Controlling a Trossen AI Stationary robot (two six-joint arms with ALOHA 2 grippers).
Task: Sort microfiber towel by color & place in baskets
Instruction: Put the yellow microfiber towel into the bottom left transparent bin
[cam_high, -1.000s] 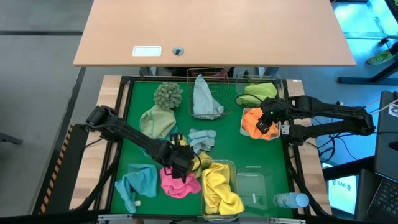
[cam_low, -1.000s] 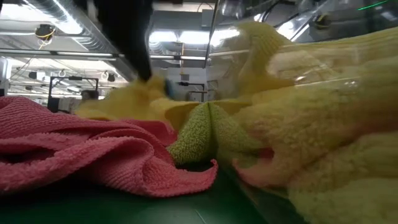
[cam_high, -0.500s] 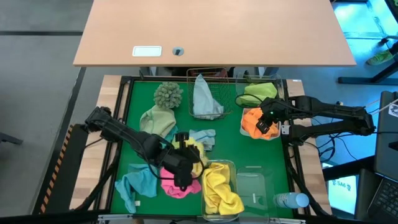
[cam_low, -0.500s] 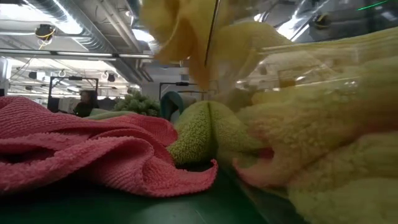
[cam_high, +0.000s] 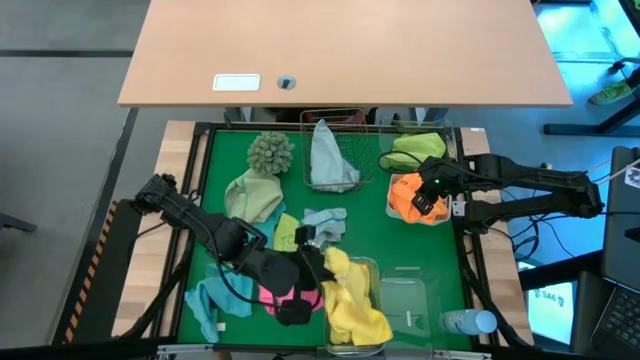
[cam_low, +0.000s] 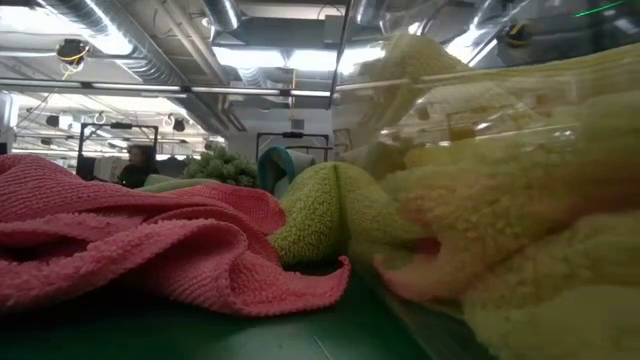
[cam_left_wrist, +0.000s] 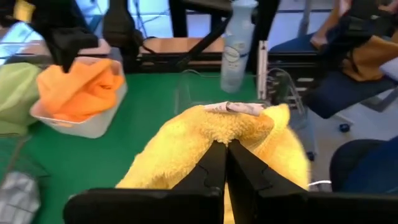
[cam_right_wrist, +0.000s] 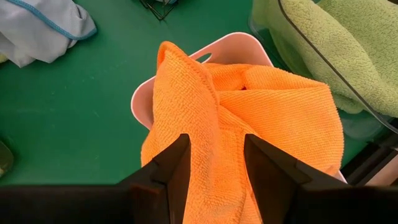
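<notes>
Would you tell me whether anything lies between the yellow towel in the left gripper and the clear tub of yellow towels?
Nothing visible does. The left gripper is shut on the yellow towel at the clear tub that holds the other yellow towels. The pink towel lies beside the tub, not in the path.

Lab or workshop: exposed ceiling ducts (cam_low: 120, 45), robot table (cam_high: 340, 50).

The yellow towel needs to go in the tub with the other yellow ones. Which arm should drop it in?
The left one. Its pincer is shut on the yellow towel, right by that tub. The right pincer hovers over the orange towel.
</notes>
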